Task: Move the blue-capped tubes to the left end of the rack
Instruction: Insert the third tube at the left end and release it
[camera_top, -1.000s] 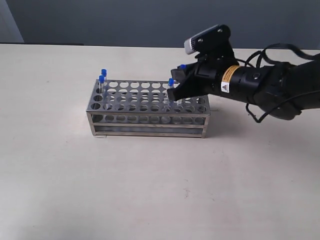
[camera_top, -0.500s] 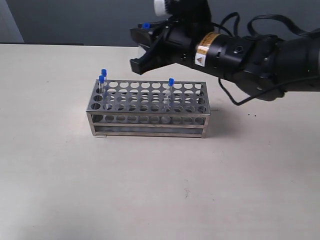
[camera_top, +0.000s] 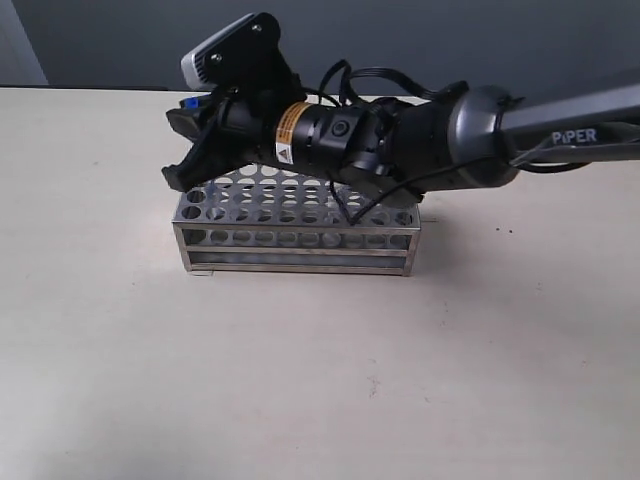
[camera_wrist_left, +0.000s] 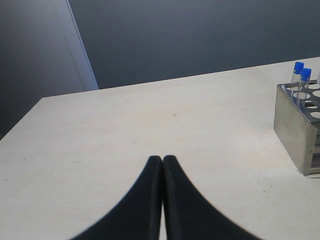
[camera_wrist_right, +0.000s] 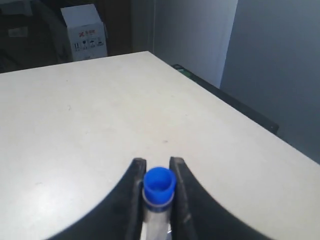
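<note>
Your right fingers (camera_wrist_right: 131, 200) are gripping a blue-capped tube (camera_wrist_right: 159, 183) above the rack (camera_top: 300, 240); left fingers (camera_wrist_left: 142, 205) are pressing together, empty.

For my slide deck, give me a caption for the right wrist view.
Right pincer shut on a blue-capped tube, pale table beyond.

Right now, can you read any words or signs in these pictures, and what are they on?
"PiPER": white letters on the right arm's grey link.
Yellow label near that arm's wrist: a warning triangle, print too small to read.
White box in the right wrist view's background: red mark and black symbols, too blurred to read.
Left wrist view: no text.
</note>
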